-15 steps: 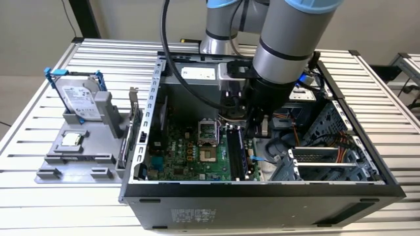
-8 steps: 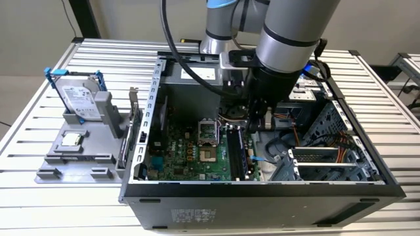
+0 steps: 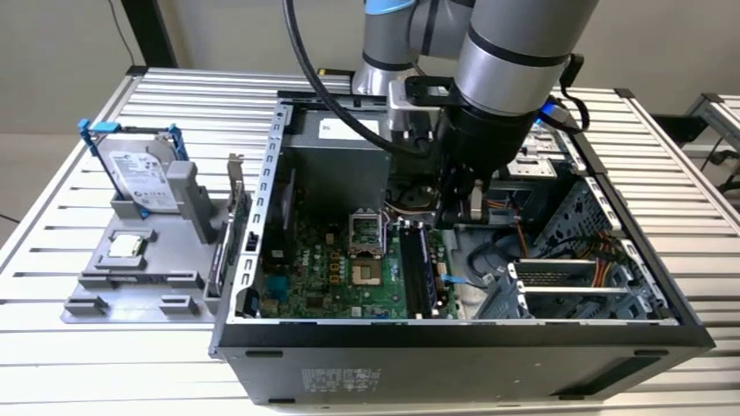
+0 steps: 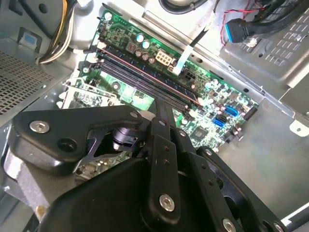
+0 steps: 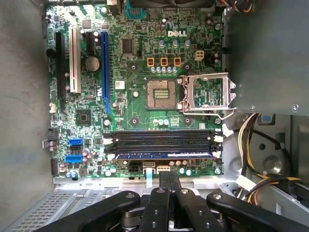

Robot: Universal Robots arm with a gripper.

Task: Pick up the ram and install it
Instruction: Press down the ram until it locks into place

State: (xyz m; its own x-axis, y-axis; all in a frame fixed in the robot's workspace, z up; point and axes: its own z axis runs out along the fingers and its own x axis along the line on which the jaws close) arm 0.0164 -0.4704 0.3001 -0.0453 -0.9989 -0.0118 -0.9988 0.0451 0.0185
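The ram (image 5: 164, 155) is a long thin stick with a bluish top edge. It stands in the black memory slot nearest the motherboard's edge, beside the other black slots (image 5: 161, 137). In the exterior view the ram (image 3: 418, 260) runs along the board inside the open computer case (image 3: 463, 334). My gripper (image 3: 453, 217) hangs inside the case just above the slots. In both wrist views its fingers (image 5: 169, 181) are pressed together with nothing between them. The gripper (image 4: 161, 107) points at the row of slots (image 4: 145, 72).
A silver hard drive in a blue frame (image 3: 139, 173) and a small square processor chip (image 3: 125, 247) sit on a grey fixture at the exterior view's left. The open processor socket (image 5: 207, 92), cable bundles (image 5: 256, 145) and a metal drive cage (image 3: 578, 277) surround the slots.
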